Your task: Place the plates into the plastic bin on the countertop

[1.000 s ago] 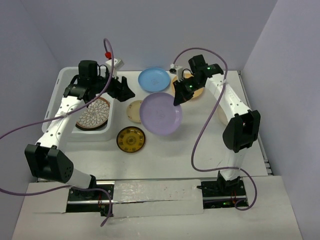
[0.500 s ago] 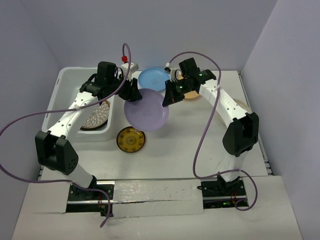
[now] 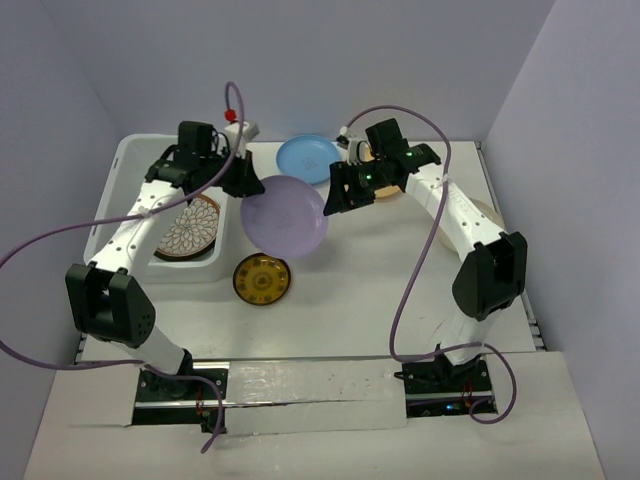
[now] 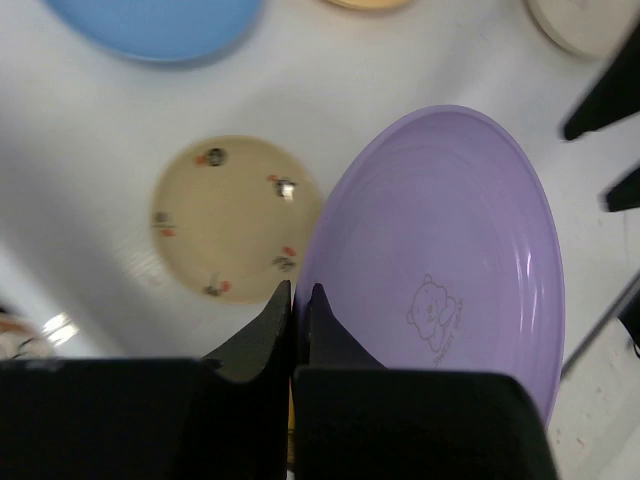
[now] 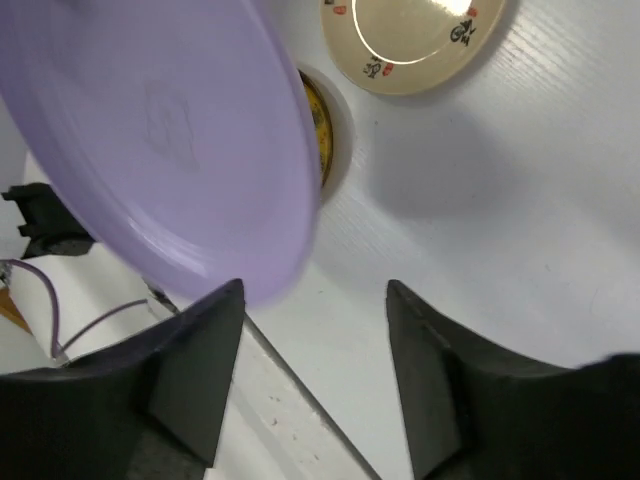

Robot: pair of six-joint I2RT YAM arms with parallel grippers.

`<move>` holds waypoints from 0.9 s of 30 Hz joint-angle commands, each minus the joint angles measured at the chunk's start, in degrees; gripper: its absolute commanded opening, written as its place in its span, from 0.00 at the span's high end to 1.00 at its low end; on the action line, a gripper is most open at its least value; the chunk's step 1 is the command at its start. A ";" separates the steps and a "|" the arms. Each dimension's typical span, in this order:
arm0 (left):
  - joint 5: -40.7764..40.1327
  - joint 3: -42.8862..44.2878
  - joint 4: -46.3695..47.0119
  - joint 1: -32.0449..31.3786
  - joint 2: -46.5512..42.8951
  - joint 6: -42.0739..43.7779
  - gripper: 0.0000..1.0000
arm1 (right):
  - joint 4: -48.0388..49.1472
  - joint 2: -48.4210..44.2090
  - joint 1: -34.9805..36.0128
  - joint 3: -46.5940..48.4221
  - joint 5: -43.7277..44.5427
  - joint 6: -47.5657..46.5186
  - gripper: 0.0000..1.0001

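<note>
Nearest, flat on the countertop [image 3: 340,300]: gold plate [image 3: 262,278], just beside the near right corner of the bin [image 3: 112,195]. Above and behind it, lavender plate [image 3: 285,218], held off the surface and tilted, just right of the bin. On its left rim, left gripper [image 4: 297,292], fingers pinched together with only the rim between. At the opposite side, right gripper [image 5: 315,295], fingers spread wide with nothing between them; plate edge close to one finger, contact unclear. Beneath the lavender plate, small cream plate [image 4: 235,220] with red and black marks, flat on the countertop. Inside the bin, floral plate [image 3: 188,225], lying flat, partly behind the left arm [image 3: 130,225]. Farther back, blue plate [image 3: 308,158]; to its right, orange plate [image 3: 392,191], mostly hidden under the right arm [image 3: 455,205]. Far right, part of a pale plate [image 4: 590,20].
</note>
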 commanded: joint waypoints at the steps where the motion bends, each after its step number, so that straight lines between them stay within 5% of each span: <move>1: 1.23 6.79 -1.72 9.53 -0.55 -0.24 1.00 | 1.43 -4.69 -4.45 -0.54 -2.70 1.11 0.24; 7: -0.76 14.21 -4.16 23.43 1.97 3.25 1.00 | 0.54 -8.70 -14.62 -3.39 -2.77 -2.05 0.13; 9: -3.56 14.51 -4.48 26.90 2.93 6.11 1.00 | -2.07 -10.05 -19.26 -4.58 -3.28 -7.20 0.02; 15: -4.85 13.47 -3.87 36.83 7.56 9.81 1.00 | -4.69 -13.92 -27.70 -10.27 7.54 -17.76 0.00; 27: -10.34 5.23 1.86 38.71 13.05 13.08 1.00 | -2.79 -13.25 -34.48 -16.56 16.11 -23.68 0.01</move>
